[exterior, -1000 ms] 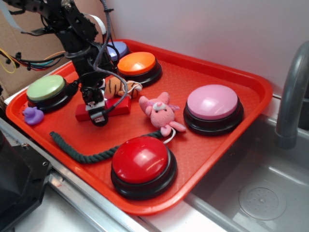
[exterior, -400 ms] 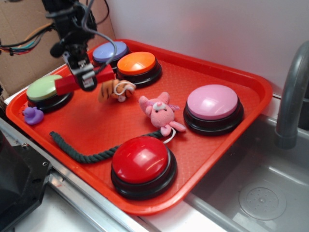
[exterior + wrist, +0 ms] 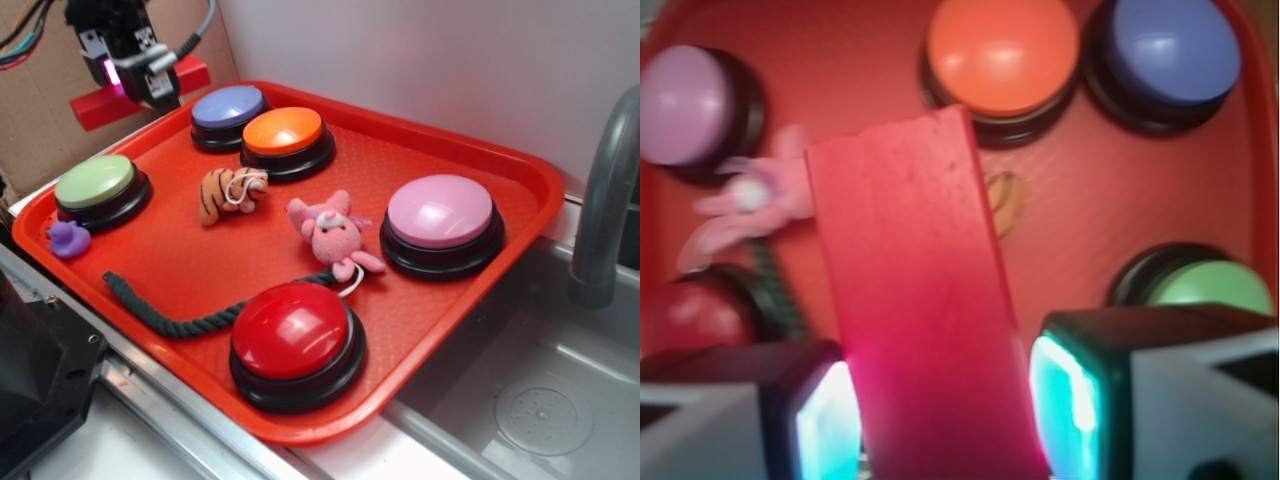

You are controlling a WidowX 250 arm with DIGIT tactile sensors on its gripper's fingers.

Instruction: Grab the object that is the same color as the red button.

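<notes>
My gripper [image 3: 135, 82] hangs high over the tray's left half, shut on the object [image 3: 100, 105], a flat red bar that sticks out to both sides of the fingers. In the wrist view the same object [image 3: 915, 270] runs up the middle of the picture, pinched between the two glowing pads [image 3: 1065, 400] of the gripper [image 3: 940, 420]. The red button [image 3: 291, 330], a glossy dome on a black base, sits at the tray's near edge, far from the gripper; its edge shows as the red button [image 3: 685, 315] at the lower left of the wrist view.
On the red tray [image 3: 470, 150] stand a green button [image 3: 96, 182], a blue button [image 3: 229, 105], an orange button [image 3: 284, 131] and a pink button [image 3: 440, 211]. A tiger toy [image 3: 225, 192], pink plush [image 3: 333, 232], purple duck [image 3: 68, 238] and dark rope [image 3: 170, 318] lie between them. A grey faucet [image 3: 605, 200] rises at right.
The gripper has risen from the tray floor almost straight up, carrying the red bar with it from beside the tiger toy to high above the tray's left half.
</notes>
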